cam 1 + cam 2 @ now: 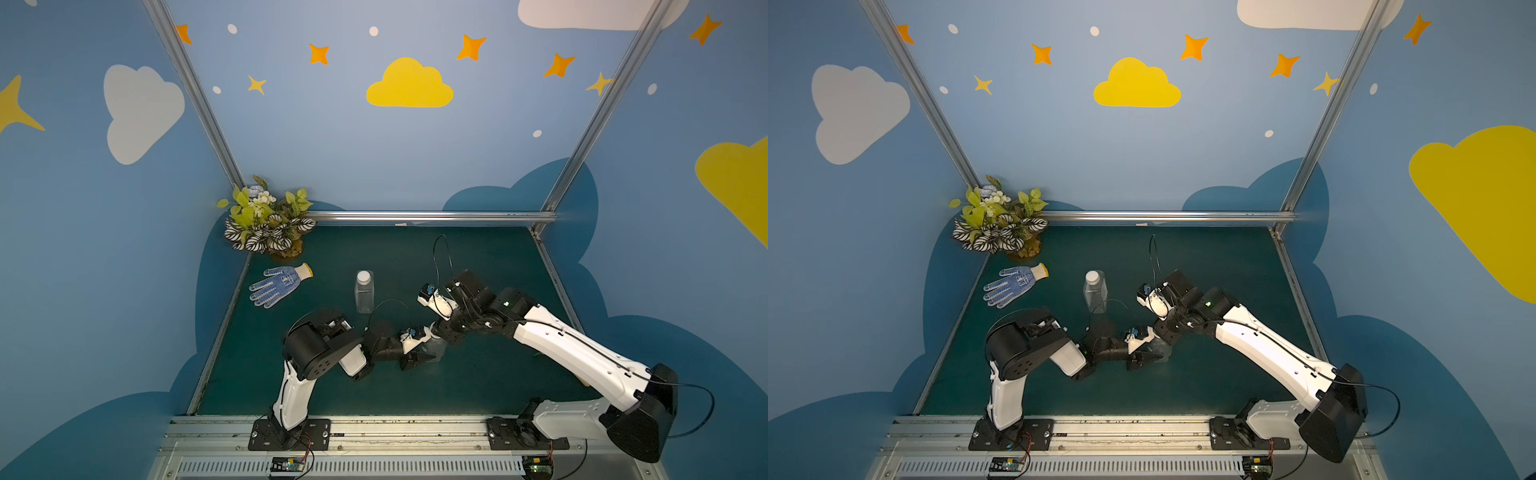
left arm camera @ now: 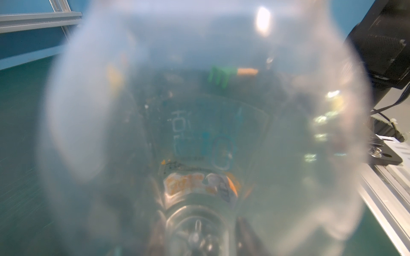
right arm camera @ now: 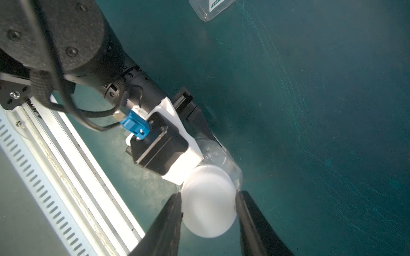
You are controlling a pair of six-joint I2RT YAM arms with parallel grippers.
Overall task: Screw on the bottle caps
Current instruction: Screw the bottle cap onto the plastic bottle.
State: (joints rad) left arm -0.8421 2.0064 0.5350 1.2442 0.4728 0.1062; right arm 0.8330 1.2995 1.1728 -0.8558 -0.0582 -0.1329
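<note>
Green worktop [image 1: 478, 266]: rectangular bottle [image 1: 364, 293] stands mid-worktop, already capped; nearer the front, left claw [image 1: 420, 354] clamps the round bottle [image 1: 438, 347] by its side, and right claw [image 3: 208, 195] pinches the white cap [image 3: 208, 206] at its neck

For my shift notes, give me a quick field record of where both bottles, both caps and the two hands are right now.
round bottle: gripped by left hand
white cap: at round bottle's mouth, right hand closed on its sides
rectangular bottle: upright behind them, second cap on it, untouched
bystanders: glove, plant, far left
</note>
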